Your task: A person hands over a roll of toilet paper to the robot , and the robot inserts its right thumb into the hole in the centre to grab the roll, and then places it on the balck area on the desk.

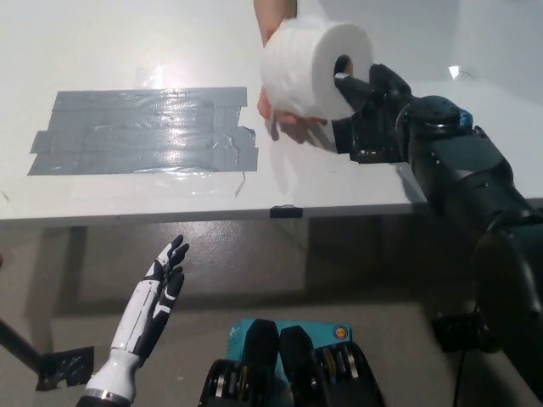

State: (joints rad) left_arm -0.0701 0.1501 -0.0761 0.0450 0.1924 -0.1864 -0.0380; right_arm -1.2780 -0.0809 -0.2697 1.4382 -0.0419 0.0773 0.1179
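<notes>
A white roll of toilet paper [310, 66] is held up above the white desk [127, 199], right of the black taped area [140, 131]. A person's hand [284, 119] cradles it from below and behind. My black right hand [369, 110] is at the roll's right face, its thumb in the centre hole and its other fingers beside that face. My white left hand [157, 297] rests below the desk's front edge at the lower left, fingers apart and holding nothing.
The desk's front edge [280, 212] runs across the middle of the picture, with floor below it. A teal object [288, 335] sits on the floor at the bottom centre. Loose tape ends stick up at the black area's right side [242, 174].
</notes>
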